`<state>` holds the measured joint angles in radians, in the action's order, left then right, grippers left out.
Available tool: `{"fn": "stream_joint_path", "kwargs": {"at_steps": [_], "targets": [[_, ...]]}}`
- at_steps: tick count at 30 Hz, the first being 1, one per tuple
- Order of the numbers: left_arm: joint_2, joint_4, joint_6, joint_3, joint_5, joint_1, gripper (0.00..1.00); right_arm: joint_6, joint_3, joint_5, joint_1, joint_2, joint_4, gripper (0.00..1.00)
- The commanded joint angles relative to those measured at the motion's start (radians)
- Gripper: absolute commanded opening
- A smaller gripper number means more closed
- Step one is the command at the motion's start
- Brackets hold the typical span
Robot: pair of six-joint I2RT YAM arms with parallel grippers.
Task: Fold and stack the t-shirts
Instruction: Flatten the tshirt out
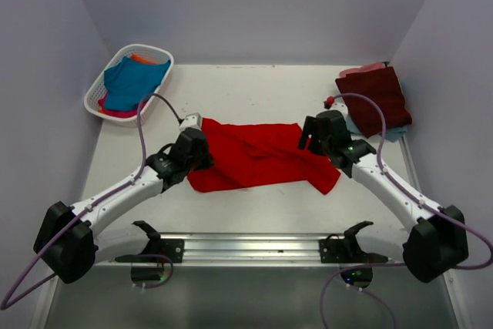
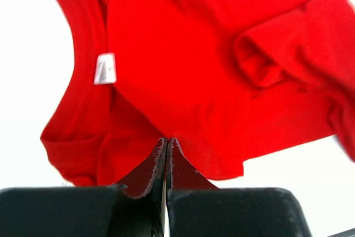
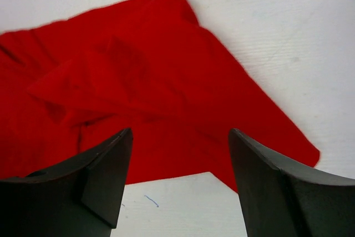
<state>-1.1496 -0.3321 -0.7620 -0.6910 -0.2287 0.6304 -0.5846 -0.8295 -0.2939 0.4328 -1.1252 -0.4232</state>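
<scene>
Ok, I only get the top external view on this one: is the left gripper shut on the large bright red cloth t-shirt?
Observer: The left wrist view shows the left gripper shut, tips meeting at the edge of the bright red cloth t-shirt; whether cloth is pinched, I cannot tell.
Operator: And the right gripper?
Observer: The right gripper is open, nothing between its fingers, a corner of the shirt ahead of it.
Operator: Which end is the collar?
Observer: A small white neck label shows at the left gripper's end.
</scene>
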Motion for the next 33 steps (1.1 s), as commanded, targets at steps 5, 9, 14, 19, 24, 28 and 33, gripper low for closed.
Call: {"fn": "stream_joint_path", "kwargs": {"at_steps": [5, 9, 14, 19, 24, 28, 33], "targets": [[0.017, -0.033, 0.041, -0.113, -0.080, -0.003, 0.00, 0.172, -0.230, 0.248, 0.165, -0.341, 0.075, 0.73], [0.031, -0.047, 0.038, -0.130, -0.083, -0.003, 0.00, 0.183, -0.298, 0.285, 0.187, -0.462, 0.095, 0.69], [0.057, -0.059, 0.035, -0.119, -0.084, -0.003, 0.00, 0.210, -0.410, 0.289, 0.207, -0.585, 0.086, 0.67], [0.071, -0.051, 0.023, -0.087, -0.074, -0.003, 0.00, 0.255, -0.546, 0.289, 0.244, -0.698, 0.028, 0.66], [0.073, -0.045, 0.015, -0.067, -0.061, -0.005, 0.00, 0.284, -0.706, 0.272, 0.280, -0.801, -0.063, 0.66], [0.090, -0.044, 0.016, -0.056, -0.072, -0.005, 0.00, 0.276, -0.724, 0.239, 0.294, -0.846, -0.095, 0.66], [0.106, -0.042, 0.016, -0.041, -0.069, -0.012, 0.00, 0.259, -0.708, 0.161, 0.297, -0.870, -0.132, 0.64]]}}
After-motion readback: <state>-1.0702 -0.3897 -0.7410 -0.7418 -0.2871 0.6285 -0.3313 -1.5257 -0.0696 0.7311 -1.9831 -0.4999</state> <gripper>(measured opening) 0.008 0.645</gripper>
